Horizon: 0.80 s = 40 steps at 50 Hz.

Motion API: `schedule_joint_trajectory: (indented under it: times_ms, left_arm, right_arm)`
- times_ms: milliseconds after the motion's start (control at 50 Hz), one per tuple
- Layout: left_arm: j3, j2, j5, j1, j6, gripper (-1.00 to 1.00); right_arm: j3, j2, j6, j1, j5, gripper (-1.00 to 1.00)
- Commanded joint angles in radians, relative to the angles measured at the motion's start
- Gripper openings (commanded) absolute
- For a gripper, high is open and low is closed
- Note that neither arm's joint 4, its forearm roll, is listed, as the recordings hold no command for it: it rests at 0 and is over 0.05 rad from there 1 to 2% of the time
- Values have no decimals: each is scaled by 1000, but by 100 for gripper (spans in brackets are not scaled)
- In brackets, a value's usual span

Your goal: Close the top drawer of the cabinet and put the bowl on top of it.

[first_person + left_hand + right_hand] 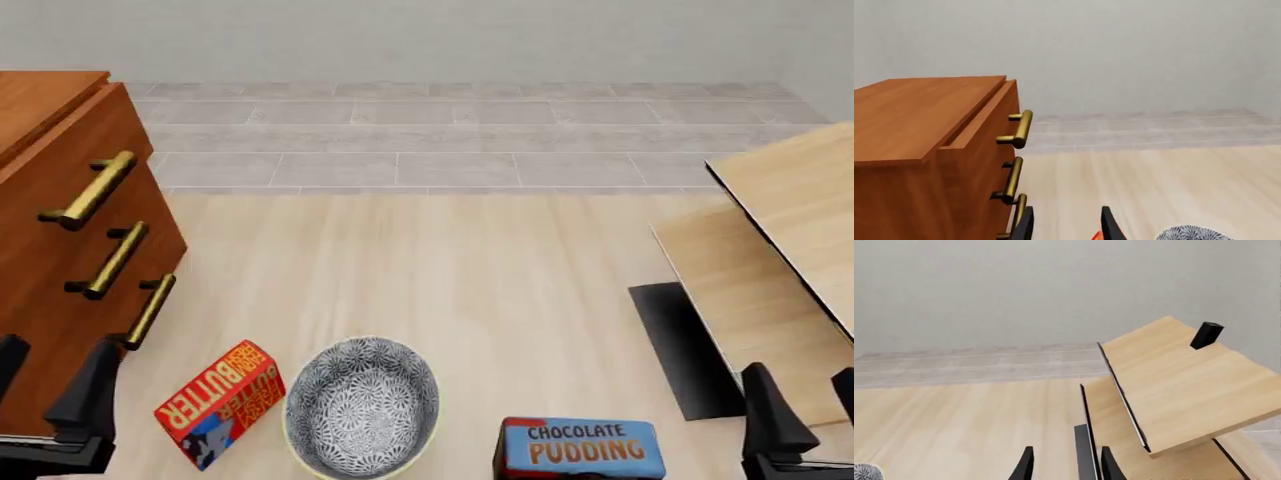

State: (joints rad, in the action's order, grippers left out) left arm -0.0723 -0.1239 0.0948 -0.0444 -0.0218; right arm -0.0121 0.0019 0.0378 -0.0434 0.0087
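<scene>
butter box (220, 403), pudding box (582, 448), pale boards (787, 250)

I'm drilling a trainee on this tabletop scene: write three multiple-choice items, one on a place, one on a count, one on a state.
1. In the front view, what lies right beside the patterned black-and-white bowl, on its left?
A. the red-and-orange butter box
B. the blue chocolate pudding box
C. the pale wooden boards

2. How many brass bar handles does the reddish-brown wooden cabinet show?
A. two
B. three
C. four

3. What state is the cabinet's top drawer in?
A. pulled slightly open
B. shut flush
C. removed

Answers: 1 A, the butter box lies just left of the bowl. 2 B, three handles stack down the front. 3 A, the left wrist view shows a gap behind the drawer front.
</scene>
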Motion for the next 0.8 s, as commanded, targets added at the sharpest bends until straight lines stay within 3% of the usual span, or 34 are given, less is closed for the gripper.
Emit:
schedule_joint_trajectory:
  times_ms: [20,240,560,580,620,800]
  left_arm:
    - [-32,-155,146,-22,-18,100]
    - [-53,-419,374,-36,8,100]
    - [-112,-643,561,-58,-28,100]
    - [-168,-792,657,-42,-30,100]
    - [-190,-859,699,-38,-36,100]
    - [-265,-960,711,-34,-14,100]
  right_arm:
    - [-3,-1,6,-7,2,100]
    - [-2,-1,10,-9,1,100]
    - [0,-1,12,-13,1,100]
    - [-4,-1,11,-17,3,100]
    - [-1,-1,12,-18,0,100]
    - [1,-1,14,-20,-1,100]
